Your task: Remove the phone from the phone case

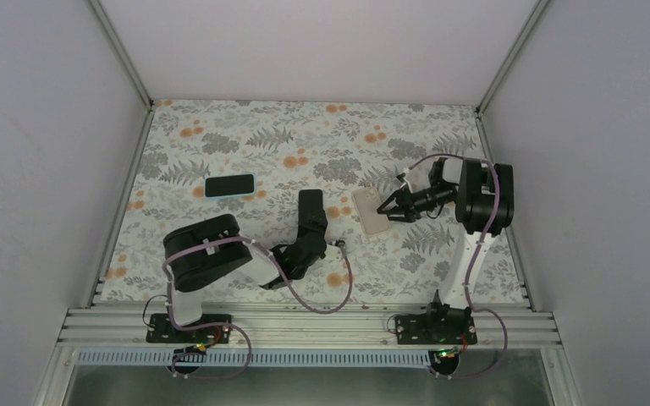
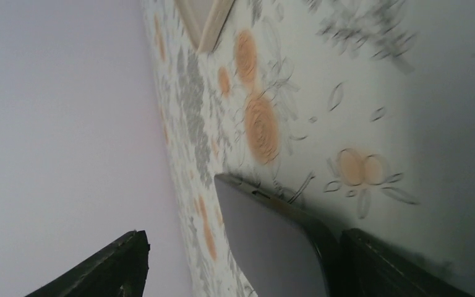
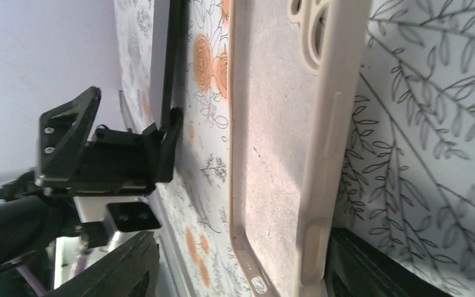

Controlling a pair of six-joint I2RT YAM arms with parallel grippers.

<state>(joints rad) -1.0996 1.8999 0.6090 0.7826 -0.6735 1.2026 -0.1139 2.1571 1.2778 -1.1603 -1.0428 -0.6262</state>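
Floral tablecloth (image 1: 245,135) covers the table; on it the beige phone case (image 1: 368,207) lies empty, long axis pointing away from the bases, its right long edge between the parted jaws of the right gripper (image 1: 387,211). Just left, the dark phone (image 1: 311,207) sits out of the case between the spread, seemingly unclamped jaws of the left gripper (image 1: 309,237)

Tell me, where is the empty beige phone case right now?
The beige case lies on the floral table, right of centre in the top view, at the tips of the right gripper, with the black phone just left of it.
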